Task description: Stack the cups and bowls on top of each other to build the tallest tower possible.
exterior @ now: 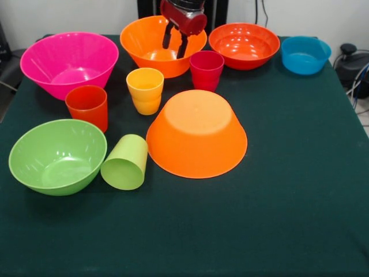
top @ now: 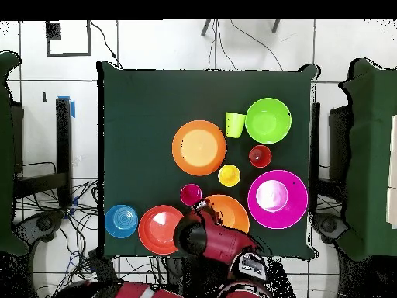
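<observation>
My gripper is open and empty, hanging over the upright orange bowl at the table's far side; it also shows in the overhead view. A second orange bowl lies upside down mid-table. The pink bowl, red-orange bowl, blue bowl and lime green bowl stand upright. The magenta-red cup, yellow-orange cup and red-orange cup stand upright. The lime green cup lies on its side. All stand apart; no tower shows.
The dark green table cloth covers the table, with bare cloth at the near side and near right in the front view. Cables and a black device lie off the table's right edge.
</observation>
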{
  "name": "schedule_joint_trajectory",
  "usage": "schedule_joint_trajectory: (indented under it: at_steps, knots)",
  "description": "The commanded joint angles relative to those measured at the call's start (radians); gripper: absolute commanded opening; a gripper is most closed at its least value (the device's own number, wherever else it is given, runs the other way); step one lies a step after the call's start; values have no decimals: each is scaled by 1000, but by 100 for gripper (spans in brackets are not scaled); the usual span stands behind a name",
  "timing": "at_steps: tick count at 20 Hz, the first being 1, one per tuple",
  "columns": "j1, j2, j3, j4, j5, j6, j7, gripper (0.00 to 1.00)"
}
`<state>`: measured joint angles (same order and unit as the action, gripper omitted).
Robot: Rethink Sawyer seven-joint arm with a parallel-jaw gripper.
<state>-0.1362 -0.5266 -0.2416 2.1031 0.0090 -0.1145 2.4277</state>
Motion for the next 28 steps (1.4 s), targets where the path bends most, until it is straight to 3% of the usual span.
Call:
schedule_joint_trajectory:
  at_steps: [1, 11, 21, 28]
  knots:
    - [33, 66, 84, -53, 140, -94, 256, 100]
    - [65, 92, 79, -52, 249, -112, 225, 100]
    - [51, 105, 72, -74, 211, -96, 144, 100]
    - [80, 44, -3, -117, 121, 101, -35, 100]
